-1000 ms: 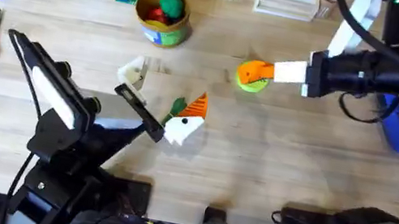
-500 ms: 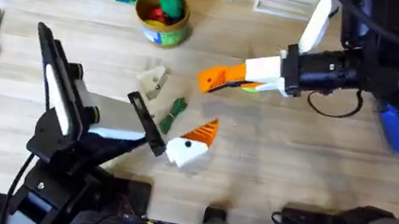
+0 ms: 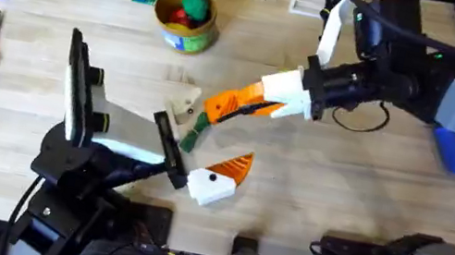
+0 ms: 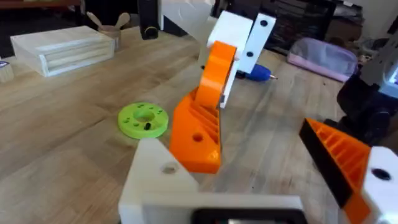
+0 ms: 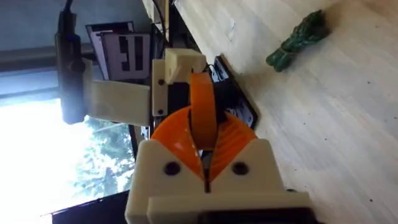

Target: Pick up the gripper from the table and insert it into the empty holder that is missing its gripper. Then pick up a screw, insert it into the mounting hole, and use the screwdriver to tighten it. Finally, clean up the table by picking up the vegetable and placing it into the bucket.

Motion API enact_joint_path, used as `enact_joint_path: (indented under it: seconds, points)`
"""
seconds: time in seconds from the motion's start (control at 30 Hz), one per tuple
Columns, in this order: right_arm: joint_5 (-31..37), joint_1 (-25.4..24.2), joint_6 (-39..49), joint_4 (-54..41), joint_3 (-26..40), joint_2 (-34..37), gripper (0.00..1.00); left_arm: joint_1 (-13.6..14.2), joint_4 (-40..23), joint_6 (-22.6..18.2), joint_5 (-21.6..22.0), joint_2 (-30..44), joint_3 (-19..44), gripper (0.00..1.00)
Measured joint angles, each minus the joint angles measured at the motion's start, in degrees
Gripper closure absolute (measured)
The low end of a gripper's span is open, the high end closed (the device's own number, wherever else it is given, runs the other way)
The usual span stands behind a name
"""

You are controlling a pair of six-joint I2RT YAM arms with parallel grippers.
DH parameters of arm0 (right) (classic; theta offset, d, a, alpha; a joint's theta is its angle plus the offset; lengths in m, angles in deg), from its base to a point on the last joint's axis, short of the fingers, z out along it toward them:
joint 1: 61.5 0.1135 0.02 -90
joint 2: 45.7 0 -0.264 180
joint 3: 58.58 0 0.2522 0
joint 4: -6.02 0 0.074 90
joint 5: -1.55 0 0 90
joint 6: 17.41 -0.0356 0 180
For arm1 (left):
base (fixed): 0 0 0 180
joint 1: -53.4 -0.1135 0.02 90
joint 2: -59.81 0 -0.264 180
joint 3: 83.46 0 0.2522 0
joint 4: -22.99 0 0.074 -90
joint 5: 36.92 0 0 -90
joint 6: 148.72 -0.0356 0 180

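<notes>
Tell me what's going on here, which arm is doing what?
The right gripper is shut on the orange wedge and holds it against the cream holder, which appears to sit as one finger of the open left gripper. No screw is in the wedge's mounting hole yet. The vegetable lies on the table, not in the bucket, and the screwdriver lies untouched.

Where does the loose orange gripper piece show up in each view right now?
Overhead: the gripper is mid-table, just above the vegetable.
Left wrist: mid-picture, held over the table.
Right wrist: mid-picture, pinched between the fingers.
Shared landmark: the right gripper clamped on it.
</notes>
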Motion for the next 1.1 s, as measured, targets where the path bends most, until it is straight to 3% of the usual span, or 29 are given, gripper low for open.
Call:
enact_joint_path:
  seconds: [0.4, 0.83, 1.1]
  points:
    - [-1.7, 3.4, -8.7, 12.1, -0.1, 3.1, 0.993, -0.3, 0.0, 0.5, 2.0, 0.0, 0.0, 0.008]
    - [-4.7, 5.7, -22.5, 26.8, 0.0, 12.1, 0.994, -0.4, 0.0, 0.3, 3.4, 0.1, 0.0, 0.008]
    - [3.1, 10.3, -31.3, 35.8, 0.0, 13.0, 0.994, -1.3, 0.0, 0.4, 7.1, 0.7, 0.0, 0.008]
